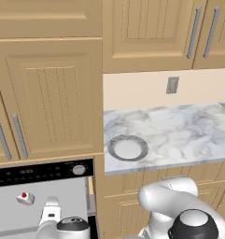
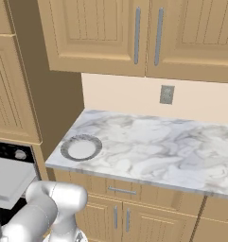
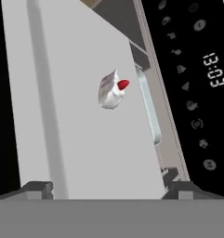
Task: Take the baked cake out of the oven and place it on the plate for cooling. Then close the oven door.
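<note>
Beside the oven panel, the hand hangs wide open and empty over the baked cake; descending to grasp comes next, then carrying to the plate.

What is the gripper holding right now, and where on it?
Nothing. The gripper is open, and the cake sits apart on the grey oven door.

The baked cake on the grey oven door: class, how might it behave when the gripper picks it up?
The baked cake looks tiny, so probably very light. Its wedge shape suggests it could tip or slide on the smooth oven door if nudged. The red topping and pale body hint it is soft, so the open gripper may squash it.
</note>
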